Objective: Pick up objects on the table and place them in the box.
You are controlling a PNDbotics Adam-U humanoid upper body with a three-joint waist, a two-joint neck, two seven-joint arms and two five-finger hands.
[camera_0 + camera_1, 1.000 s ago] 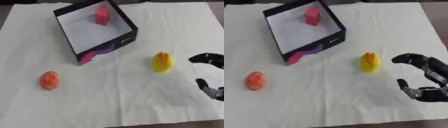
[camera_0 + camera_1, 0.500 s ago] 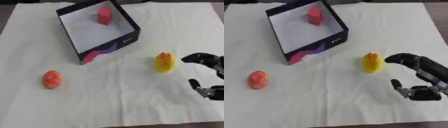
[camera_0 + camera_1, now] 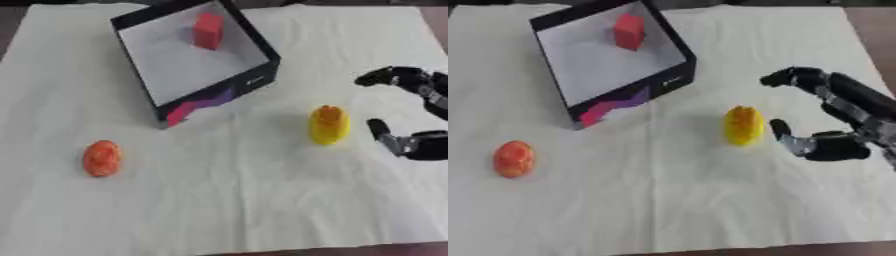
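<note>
Yellow object (image 3: 744, 125) stands upright on the desk (image 3: 710, 200), below and right of the box (image 3: 610, 60), long axis vertical. Right robot hand (image 3: 833, 117) sits just to its right, released, upper fingers arched above and thumb low beside the object, not touching it yet. Object lies straight to the left of that hand, so the right arm is clearly the nearer one; left robot hand is not in view. Orange object (image 3: 514, 159) is well left of the yellow one. Red block (image 3: 629, 31) is already inside the box. Wrinkled white cloth covers the desk; plenty of free room around the yellow object.
</note>
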